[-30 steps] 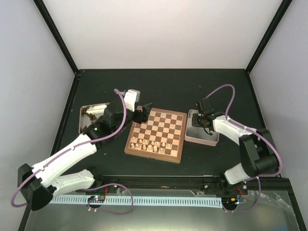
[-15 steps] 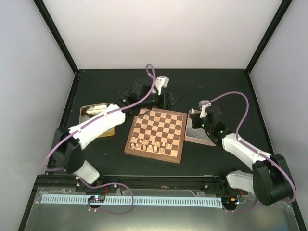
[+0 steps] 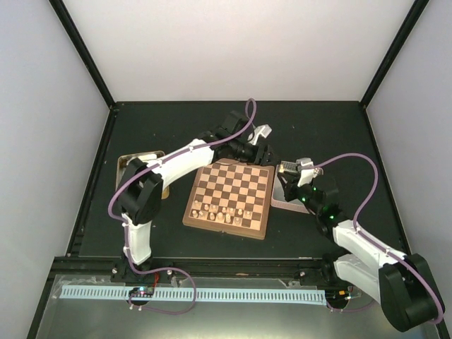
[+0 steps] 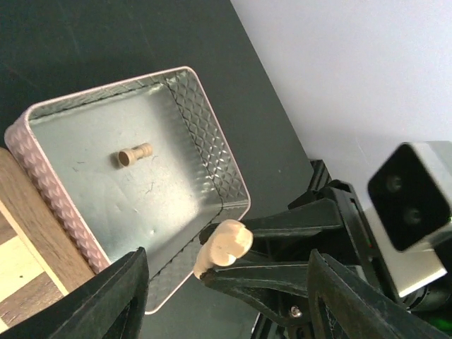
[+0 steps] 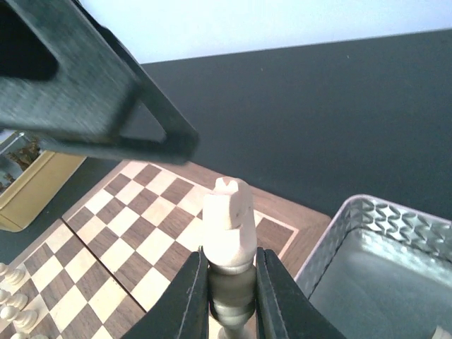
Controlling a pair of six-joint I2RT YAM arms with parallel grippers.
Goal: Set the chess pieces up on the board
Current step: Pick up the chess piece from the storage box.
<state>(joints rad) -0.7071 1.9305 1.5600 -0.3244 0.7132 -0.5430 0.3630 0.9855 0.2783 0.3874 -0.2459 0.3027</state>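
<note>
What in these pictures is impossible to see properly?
Top view: the chess pieces on the board are too small to tell type.
Top view: the left arm covers part of the left tin.
Right wrist view: the foot of the pale piece is shadowed inside the right gripper, cut by the bottom edge.

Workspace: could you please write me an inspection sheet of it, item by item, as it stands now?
Surface: dark table, nothing spilled seen.
Job's things: board lies flat; pale pieces stand on its near rows; lone piece lies in the pink tin.
Clutter: yellow tin left of board, dark pieces inside.
Tools: left tool open, nothing in it; right tool shut on a pale chessman, near pink tin.
Cables: purple cables loop along both arms, none on board.
Surroundings: white walls, black frame posts.
</note>
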